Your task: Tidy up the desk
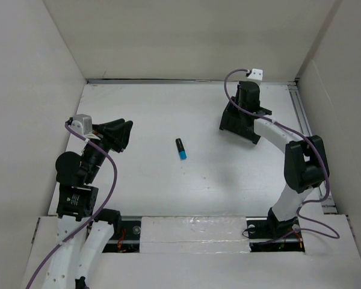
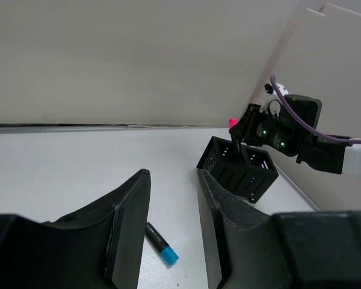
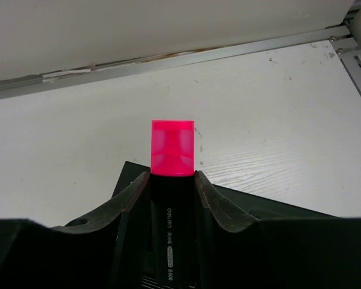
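White and matte, one desk (image 1: 168,108) is spreading beneath both arms, boxed by white walls, its far edge running from 9 to 3 o'clock in the top view; which of its sides is longer I cannot tell. Two markers are showing. A blue marker (image 1: 180,149) is lying flat near the desk's centre, its long axis running roughly 12 to 6 o'clock with the blue cap pointing toward 5 o'clock. A pink marker (image 3: 172,150) is sitting clamped in the right gripper (image 3: 170,176), cap pointing up, its other end being cut off by the frame. One black holder (image 2: 240,171), showing two compartments, is standing toward 1 o'clock, the right gripper covering much of it from above; whether the pink marker is touching it is not showing. At 9 o'clock the left gripper (image 2: 173,180) is hovering, jaws standing slightly apart with nothing between them.
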Controlling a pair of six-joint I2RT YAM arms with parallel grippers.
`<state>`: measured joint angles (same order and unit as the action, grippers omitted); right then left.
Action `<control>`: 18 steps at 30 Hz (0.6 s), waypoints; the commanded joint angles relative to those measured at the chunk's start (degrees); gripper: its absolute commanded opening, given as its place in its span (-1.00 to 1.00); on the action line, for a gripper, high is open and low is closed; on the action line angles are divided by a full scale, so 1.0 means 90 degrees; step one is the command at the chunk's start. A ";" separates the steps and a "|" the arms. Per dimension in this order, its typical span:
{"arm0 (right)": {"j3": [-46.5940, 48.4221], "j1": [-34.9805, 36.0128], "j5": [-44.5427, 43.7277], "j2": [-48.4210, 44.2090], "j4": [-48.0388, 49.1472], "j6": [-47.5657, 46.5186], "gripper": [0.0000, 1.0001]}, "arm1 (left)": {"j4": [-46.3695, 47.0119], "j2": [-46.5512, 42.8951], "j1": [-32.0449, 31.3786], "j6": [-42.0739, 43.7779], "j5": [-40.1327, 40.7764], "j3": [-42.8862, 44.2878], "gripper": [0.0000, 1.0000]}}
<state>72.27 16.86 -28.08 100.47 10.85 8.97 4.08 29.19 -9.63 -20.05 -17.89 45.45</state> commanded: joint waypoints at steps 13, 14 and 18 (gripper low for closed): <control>-0.0441 0.0606 -0.0309 -0.1082 0.0074 0.0243 0.07 | 0.0338 0.0038 0.0025 -0.0037 -0.0093 -0.0040 -0.34; -0.0510 0.0713 -0.0260 -0.1210 0.0122 0.0243 0.08 | 0.0338 0.0028 0.0025 -0.0028 -0.0092 -0.0031 -0.34; -0.1008 0.1613 0.0033 -0.1622 0.0493 0.0263 0.10 | 0.0367 0.0009 0.0025 -0.0028 -0.0112 -0.0040 -0.33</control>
<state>65.36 26.22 -29.76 89.25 11.38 10.68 4.08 29.65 -9.61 -20.05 -18.06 45.45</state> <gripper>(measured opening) 0.549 0.331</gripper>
